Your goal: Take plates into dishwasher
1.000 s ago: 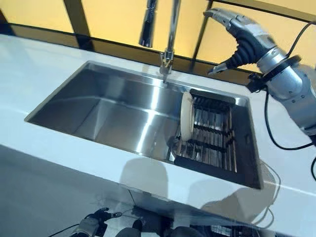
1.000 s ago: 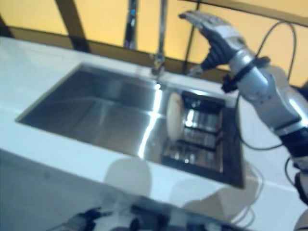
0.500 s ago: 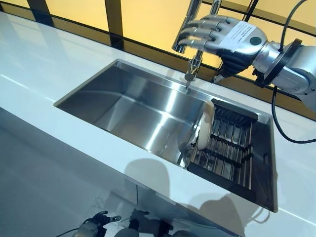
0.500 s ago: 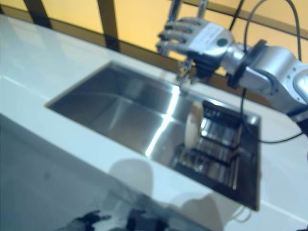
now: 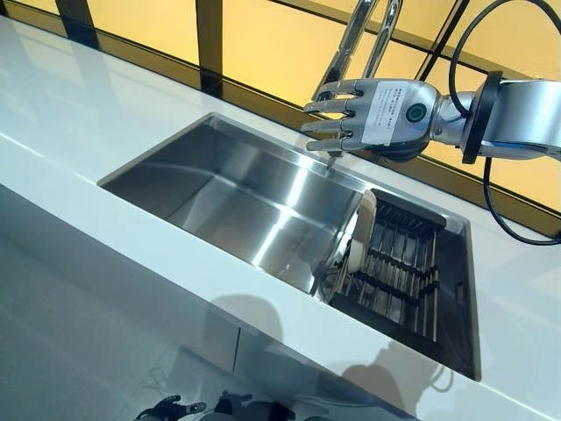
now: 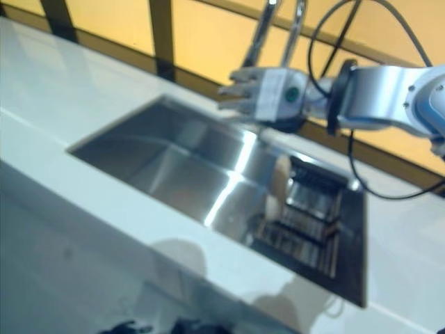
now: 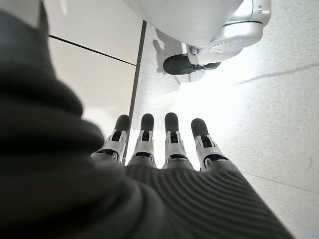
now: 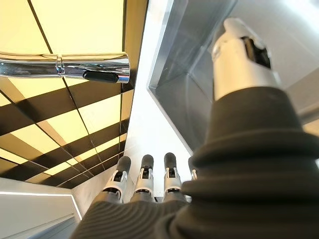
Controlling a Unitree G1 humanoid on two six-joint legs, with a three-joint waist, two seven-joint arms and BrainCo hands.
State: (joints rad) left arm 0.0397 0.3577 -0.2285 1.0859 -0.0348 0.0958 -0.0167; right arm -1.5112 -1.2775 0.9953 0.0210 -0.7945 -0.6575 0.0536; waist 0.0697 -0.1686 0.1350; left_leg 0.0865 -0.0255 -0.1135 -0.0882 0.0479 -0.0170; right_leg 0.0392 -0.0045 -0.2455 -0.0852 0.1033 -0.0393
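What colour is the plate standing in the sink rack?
The plate is cream-white, clearest in the left eye view.

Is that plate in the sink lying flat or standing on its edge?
Standing on its edge. The plate shows only its thin rim, leaning against the near-left end of the dark rack inside the sink.

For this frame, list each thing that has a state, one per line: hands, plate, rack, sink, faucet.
right hand: open, fingers straight, empty, hovering over the sink's back edge by the faucet.
left hand: open, fingers straight, empty, low over the floor.
plate: on edge at the rack's left end, untouched.
rack: seated in the sink's right end.
sink: basin empty.
faucet: no water running.
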